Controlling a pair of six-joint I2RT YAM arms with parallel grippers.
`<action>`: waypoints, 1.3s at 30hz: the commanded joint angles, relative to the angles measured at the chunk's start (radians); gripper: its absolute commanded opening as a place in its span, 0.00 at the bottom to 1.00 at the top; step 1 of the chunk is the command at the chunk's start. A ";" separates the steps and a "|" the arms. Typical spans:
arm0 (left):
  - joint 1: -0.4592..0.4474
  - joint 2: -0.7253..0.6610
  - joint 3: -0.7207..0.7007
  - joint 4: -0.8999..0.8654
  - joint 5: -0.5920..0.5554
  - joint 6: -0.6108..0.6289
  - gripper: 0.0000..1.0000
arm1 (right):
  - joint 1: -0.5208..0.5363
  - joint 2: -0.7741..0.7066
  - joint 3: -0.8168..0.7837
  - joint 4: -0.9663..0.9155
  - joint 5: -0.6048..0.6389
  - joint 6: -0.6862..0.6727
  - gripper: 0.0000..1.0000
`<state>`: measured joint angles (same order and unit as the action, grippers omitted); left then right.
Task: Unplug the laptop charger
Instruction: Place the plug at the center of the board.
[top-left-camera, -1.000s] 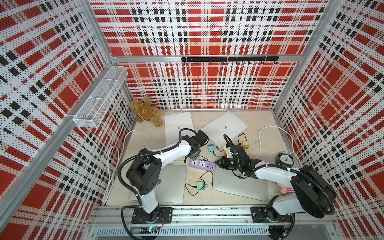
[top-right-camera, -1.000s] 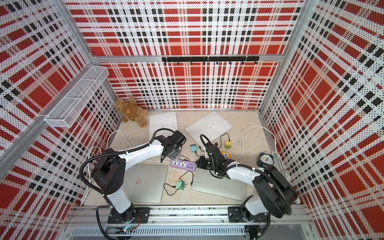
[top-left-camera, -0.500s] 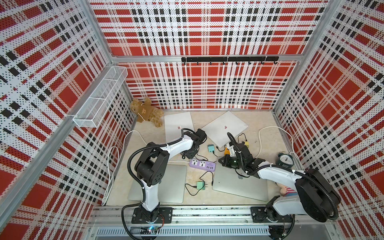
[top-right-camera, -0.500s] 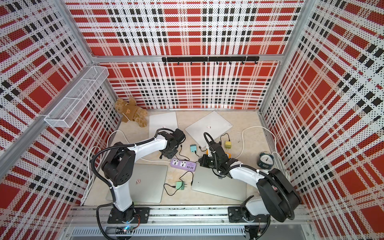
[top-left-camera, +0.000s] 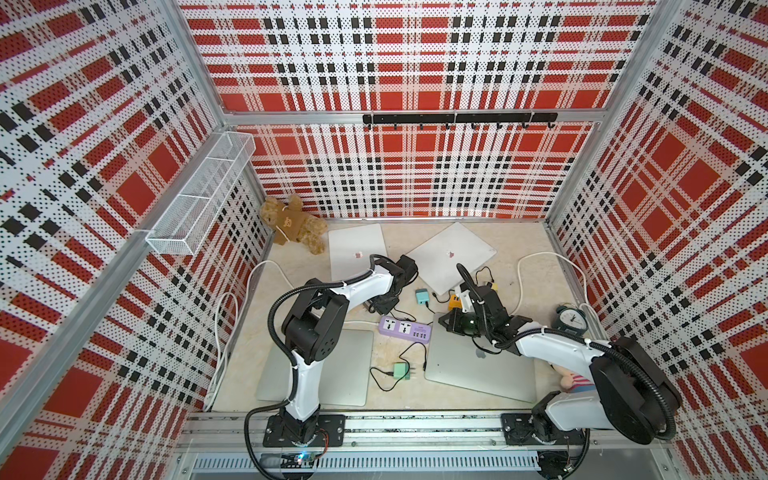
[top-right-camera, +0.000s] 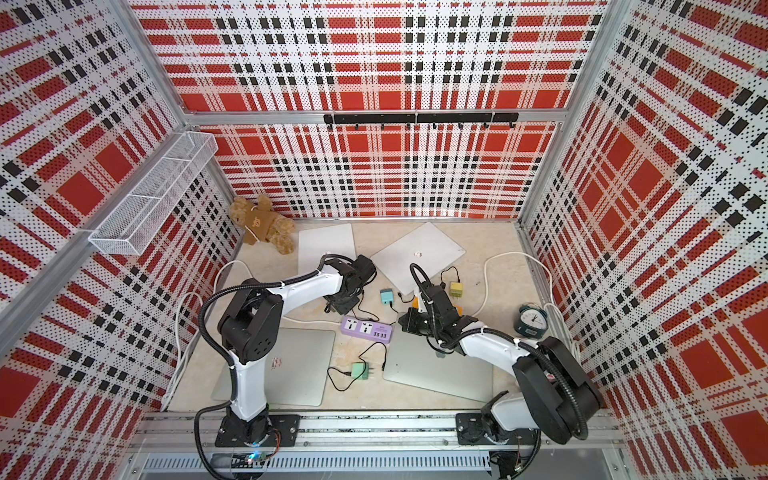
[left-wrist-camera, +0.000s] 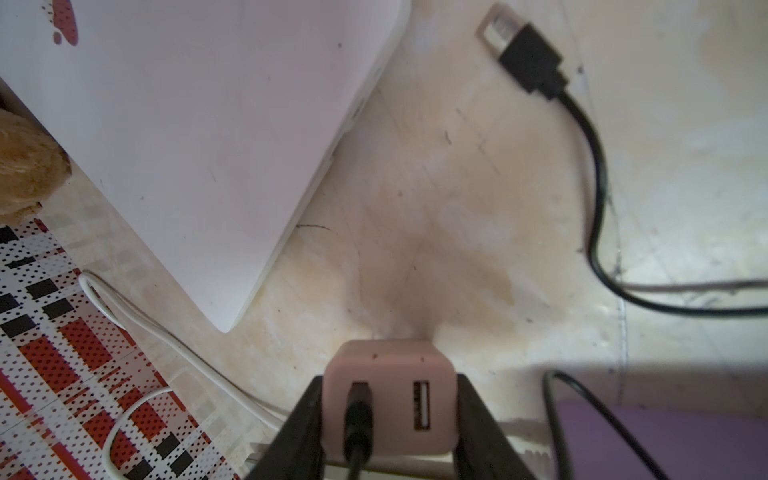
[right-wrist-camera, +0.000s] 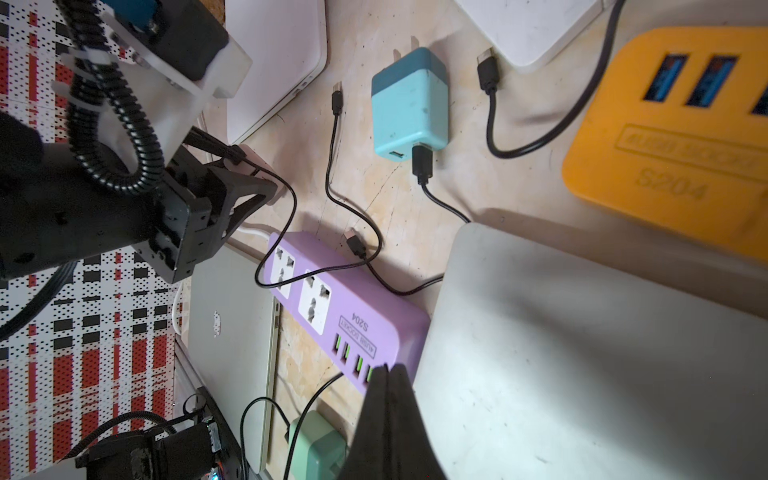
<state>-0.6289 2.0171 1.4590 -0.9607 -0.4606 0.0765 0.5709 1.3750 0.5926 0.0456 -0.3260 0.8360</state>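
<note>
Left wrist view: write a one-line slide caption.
Left gripper clamps a pink charger, black cable in one port, near a white laptop and a loose USB plug.

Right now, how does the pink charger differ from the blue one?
The pink charger is clamped in the left gripper; the blue charger lies loose on the table. The blue charger's prongs show bare, in no socket; the pink charger's prongs are hidden. Pink is one colour, blue is two-tone. Both have two USB ports: one free, one taking a black cable.
</note>
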 joint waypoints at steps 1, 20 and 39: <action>-0.005 0.055 0.020 -0.022 0.017 0.010 0.35 | -0.010 -0.001 0.002 -0.022 -0.008 -0.020 0.03; 0.010 0.137 0.098 -0.022 0.093 0.021 0.42 | -0.025 0.032 0.008 -0.012 -0.025 -0.029 0.03; 0.059 0.141 0.104 0.089 0.213 0.085 0.41 | -0.029 0.050 0.006 -0.001 -0.040 -0.034 0.02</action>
<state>-0.5732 2.1086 1.5616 -0.9272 -0.3328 0.1452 0.5484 1.4158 0.5926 0.0353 -0.3622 0.8082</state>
